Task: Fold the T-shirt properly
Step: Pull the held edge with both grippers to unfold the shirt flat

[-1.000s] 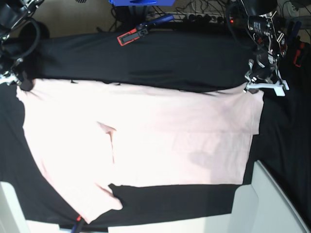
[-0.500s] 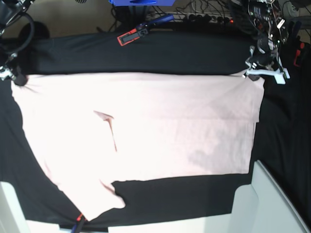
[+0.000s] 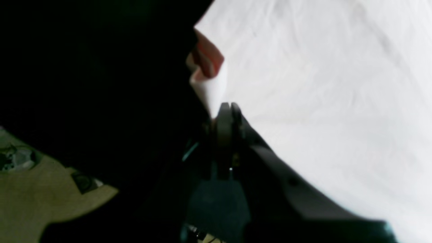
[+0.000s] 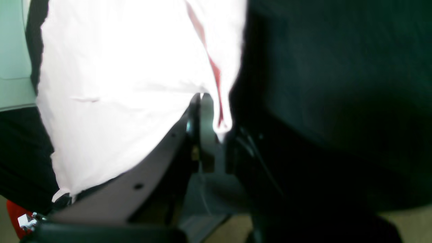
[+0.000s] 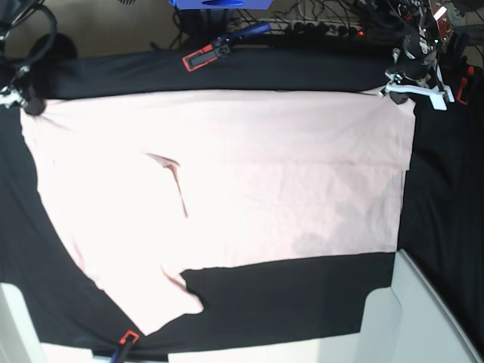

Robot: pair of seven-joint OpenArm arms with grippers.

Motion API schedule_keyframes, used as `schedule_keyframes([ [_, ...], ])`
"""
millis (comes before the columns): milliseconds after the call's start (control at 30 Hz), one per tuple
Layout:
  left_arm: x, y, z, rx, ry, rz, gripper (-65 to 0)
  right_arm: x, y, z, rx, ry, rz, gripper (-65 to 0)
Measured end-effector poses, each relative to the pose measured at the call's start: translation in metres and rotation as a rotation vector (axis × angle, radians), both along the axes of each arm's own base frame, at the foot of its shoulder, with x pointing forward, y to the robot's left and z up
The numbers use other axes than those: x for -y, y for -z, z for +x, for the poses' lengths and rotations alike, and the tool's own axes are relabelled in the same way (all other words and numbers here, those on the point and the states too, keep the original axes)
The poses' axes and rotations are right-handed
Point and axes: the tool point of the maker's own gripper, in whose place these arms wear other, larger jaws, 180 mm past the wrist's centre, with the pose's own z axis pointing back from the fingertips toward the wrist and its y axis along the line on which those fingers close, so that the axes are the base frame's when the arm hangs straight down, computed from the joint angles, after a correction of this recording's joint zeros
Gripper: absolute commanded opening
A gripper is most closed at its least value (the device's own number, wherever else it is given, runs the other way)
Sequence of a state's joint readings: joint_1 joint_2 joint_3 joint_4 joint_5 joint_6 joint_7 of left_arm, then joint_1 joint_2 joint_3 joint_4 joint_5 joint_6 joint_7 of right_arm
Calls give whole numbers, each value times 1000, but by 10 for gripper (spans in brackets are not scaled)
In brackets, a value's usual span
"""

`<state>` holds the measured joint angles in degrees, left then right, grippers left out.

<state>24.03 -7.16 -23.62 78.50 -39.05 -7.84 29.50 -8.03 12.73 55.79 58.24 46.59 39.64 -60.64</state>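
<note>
— What does the base view give that the wrist cameras cannot?

— The whole spread. The T-shirt lies flat across the black cloth on the worktop, plain side up, one sleeve trailing toward the near left corner. Its two far corners are each pinched: the left gripper at the far right of that view, the right gripper at the far left. A red-and-black clamp sits on the cloth's far edge, apart from the shirt.

— And the wrist views?

— They show the grips up close. In the left wrist view the left gripper's jaws are pressed together on a peaked fold of the pale fabric, the shirt stretching away to the right. In the right wrist view the right gripper's jaws are likewise closed on the shirt's edge, beside a thin reddish crease. Both views are somewhat blurred, but the fabric's folds can be made out.
</note>
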Motion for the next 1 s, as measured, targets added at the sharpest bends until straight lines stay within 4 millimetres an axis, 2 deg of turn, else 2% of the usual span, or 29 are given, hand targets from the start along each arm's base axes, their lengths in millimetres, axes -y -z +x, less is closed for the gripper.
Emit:
schedule_keyframes([
  [100, -1, 2, -4, -7, -7, -5, -650, -1, 3, -9, -3, 39, 14, -650],
  [233, -14, -3, -6, 5, -43, 11, -650, -5, 9, -22, -33, 36, 23, -650],
  [400, -14, -3, -7, 4, -42, 12, -650, -4, 10, -31, -47, 40, 22, -650],
  [567, -13, 0, -15, -16, -43, 10, -650, -4, 12, -37, -59, 40, 22, -650],
  [867, -14, -1, -14, -15, -41, 13, -650, -8, 14, -42, -82, 23, 35, -646],
  [933, -14, 0, -14, -16, -41, 13, -650, -9, 14, -42, -85, 18, 38, -606],
  [967, -14, 0, -14, -17, -41, 13, -650, -9, 14, -43, -91, 14, 42, -561],
  [1000, -14, -1, -15, -17, -41, 13, -621, -10, 14, -43, -92, 13, 44, -498],
])
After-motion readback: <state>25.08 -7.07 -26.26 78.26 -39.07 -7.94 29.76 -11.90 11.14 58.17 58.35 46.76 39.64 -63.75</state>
